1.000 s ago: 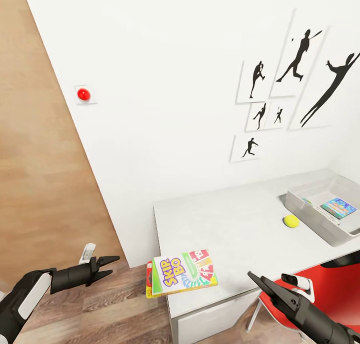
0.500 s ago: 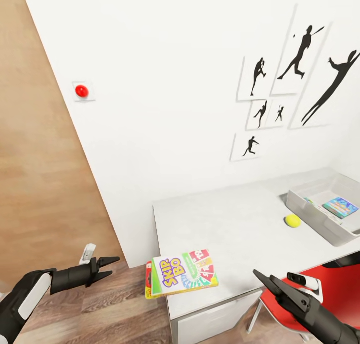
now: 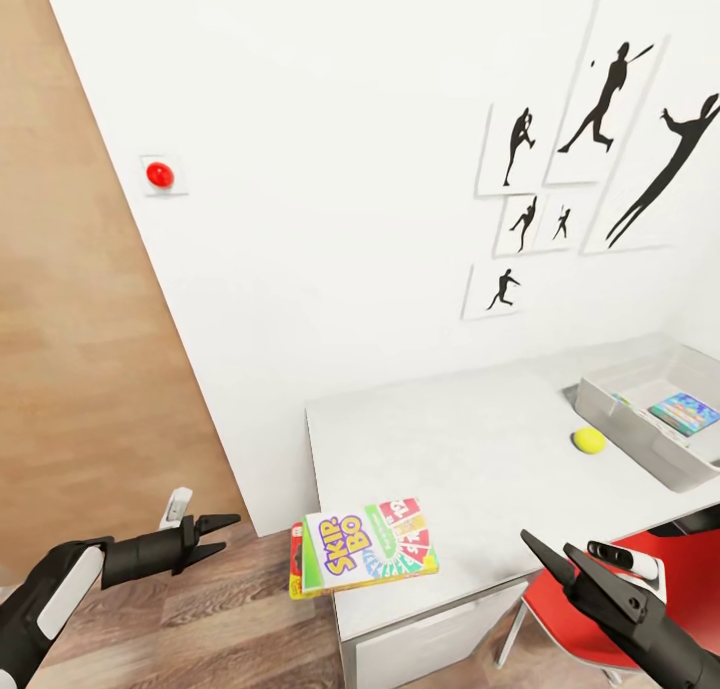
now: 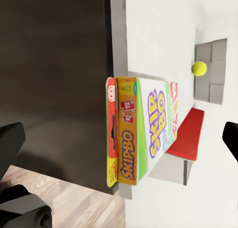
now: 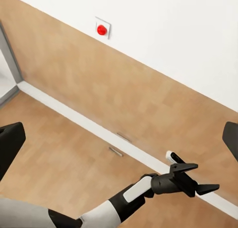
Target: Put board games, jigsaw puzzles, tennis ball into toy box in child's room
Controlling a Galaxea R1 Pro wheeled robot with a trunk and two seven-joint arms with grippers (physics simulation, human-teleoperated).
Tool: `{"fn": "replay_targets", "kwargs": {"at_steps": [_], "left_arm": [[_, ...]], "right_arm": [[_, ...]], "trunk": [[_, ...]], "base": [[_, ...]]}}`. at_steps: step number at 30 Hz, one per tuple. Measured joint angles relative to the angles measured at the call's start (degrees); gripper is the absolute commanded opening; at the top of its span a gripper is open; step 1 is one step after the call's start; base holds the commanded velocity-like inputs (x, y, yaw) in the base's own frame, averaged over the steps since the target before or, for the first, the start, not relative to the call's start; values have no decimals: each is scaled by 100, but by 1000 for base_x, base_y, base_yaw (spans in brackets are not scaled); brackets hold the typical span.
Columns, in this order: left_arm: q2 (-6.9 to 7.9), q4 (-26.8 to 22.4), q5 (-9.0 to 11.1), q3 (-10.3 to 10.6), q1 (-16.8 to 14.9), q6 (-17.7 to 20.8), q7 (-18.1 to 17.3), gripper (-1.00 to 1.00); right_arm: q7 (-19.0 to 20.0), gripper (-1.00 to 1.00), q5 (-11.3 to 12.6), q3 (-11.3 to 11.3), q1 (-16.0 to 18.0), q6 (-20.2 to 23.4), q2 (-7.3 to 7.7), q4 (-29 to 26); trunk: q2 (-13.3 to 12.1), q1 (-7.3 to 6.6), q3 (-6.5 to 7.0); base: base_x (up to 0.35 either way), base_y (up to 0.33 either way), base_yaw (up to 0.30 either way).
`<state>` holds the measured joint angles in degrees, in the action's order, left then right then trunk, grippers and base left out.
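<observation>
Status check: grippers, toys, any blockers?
Left gripper and right gripper open, empty. Skip-Bo box overhangs table corner; tennis ball beside toy box. Red chair near right arm.

The toy box (image 3: 655,434) runs off the head view's right edge, and the red tab (image 3: 296,561) is part of the Skip-Bo box (image 3: 368,546).

Ahead of my fingers (image 4: 11,148), which stand spread with nothing between them, one Skip-Bo box lies at the tabletop (image 4: 158,34) corner, overhanging its edge. A tennis ball (image 4: 199,68) rests on the tabletop farther off, just beside the grey toy box (image 4: 214,71). A red chair seat (image 4: 188,133) shows beyond the Skip-Bo box.
</observation>
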<state>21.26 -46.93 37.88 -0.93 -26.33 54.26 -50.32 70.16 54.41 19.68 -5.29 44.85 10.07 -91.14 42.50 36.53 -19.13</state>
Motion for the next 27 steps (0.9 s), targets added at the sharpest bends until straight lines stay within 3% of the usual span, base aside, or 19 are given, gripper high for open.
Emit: {"fn": "replay_targets", "kwargs": {"at_steps": [15,27], "left_arm": [[-1,0,-7,14,0,160,-1,100],[-1,-6,-19,136,0,226,-15,100]], "right_arm": [[-1,100,5,-38,9,-58,-12,0],[-3,100,14,-51,11,12,-147,106]], "trunk": [[603,330,-270],[1084,593,-486]], "base": [[0,0,0],[0,0,0]]}}
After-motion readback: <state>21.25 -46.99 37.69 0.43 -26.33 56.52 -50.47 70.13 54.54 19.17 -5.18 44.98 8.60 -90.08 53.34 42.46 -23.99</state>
